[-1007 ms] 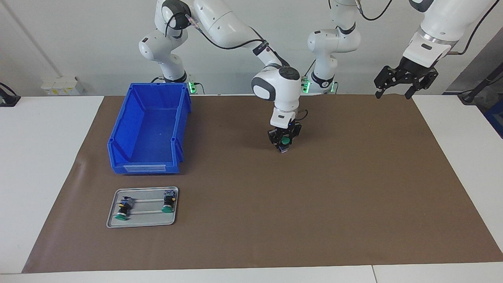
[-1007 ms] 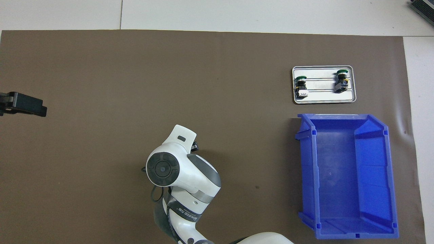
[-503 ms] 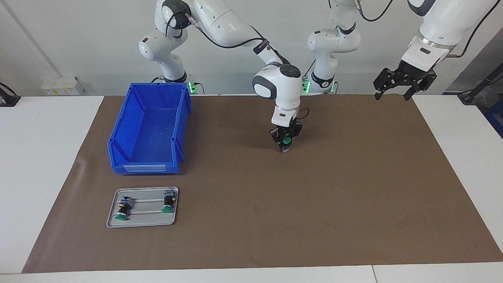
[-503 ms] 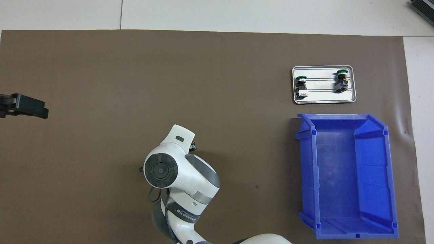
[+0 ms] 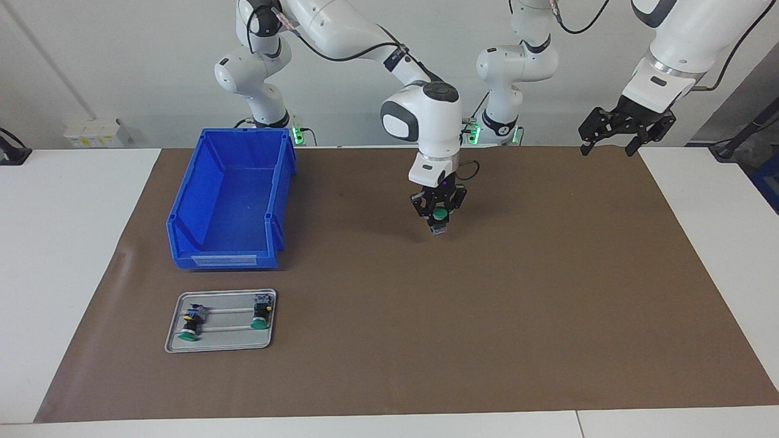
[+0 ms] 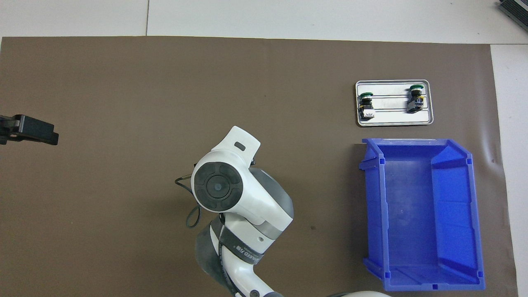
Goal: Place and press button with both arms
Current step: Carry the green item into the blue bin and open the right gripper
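Observation:
My right gripper is shut on the button. Its green cap faces the camera and its grey-blue block hangs below, just over the brown mat, midway along the table at the robots' end. In the overhead view the right arm's white wrist hides both the gripper and the button. My left gripper is open and empty, raised over the mat's corner at the left arm's end. Only its black tip shows in the overhead view.
A blue bin stands open toward the right arm's end and also shows from overhead. Farther from the robots than the bin, a small metal tray holds two look-alike green-capped switches.
The right arm's wrist has risen and turned, lifting the held button slightly. The left gripper has barely moved. The tray and bin have not moved.

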Controlling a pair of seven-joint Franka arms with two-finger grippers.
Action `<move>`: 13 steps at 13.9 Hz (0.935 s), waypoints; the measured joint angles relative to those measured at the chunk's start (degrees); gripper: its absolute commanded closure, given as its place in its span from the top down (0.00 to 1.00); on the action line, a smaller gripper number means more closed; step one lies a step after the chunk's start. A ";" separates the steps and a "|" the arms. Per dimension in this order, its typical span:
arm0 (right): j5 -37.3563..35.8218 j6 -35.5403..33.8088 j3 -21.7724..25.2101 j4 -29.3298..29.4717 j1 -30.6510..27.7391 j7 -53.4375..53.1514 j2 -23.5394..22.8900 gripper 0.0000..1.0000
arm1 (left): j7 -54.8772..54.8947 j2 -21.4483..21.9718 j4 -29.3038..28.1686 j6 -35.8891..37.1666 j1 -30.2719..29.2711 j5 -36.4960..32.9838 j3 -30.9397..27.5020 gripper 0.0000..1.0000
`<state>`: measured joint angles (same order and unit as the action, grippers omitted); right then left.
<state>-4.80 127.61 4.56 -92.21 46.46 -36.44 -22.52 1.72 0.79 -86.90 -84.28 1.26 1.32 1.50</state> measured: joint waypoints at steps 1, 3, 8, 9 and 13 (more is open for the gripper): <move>-0.01 -1.28 0.01 -0.01 -1.87 0.72 1.90 0.00 | 0.00 0.00 0.00 0.00 -0.01 0.00 0.00 1.00; -0.02 -3.75 0.07 -0.06 -5.95 3.78 5.02 0.00 | 0.00 0.00 0.00 0.00 -0.02 0.00 0.01 1.00; -0.02 -11.45 0.19 -0.22 -17.65 16.67 11.39 0.00 | 0.00 0.00 -0.02 0.00 -0.03 0.00 0.01 1.00; -0.02 -13.41 0.20 -0.49 -19.87 19.50 12.76 0.00 | 0.00 0.00 -0.02 0.00 -0.03 0.00 0.01 1.00; -0.01 -16.35 0.24 -6.54 -28.40 30.44 17.97 0.00 | 0.00 0.00 -0.04 0.00 -0.03 0.00 0.02 1.00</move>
<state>-4.81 111.25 4.81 -98.75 18.06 -6.01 -4.55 1.72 0.79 -86.94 -84.28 1.22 1.32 1.52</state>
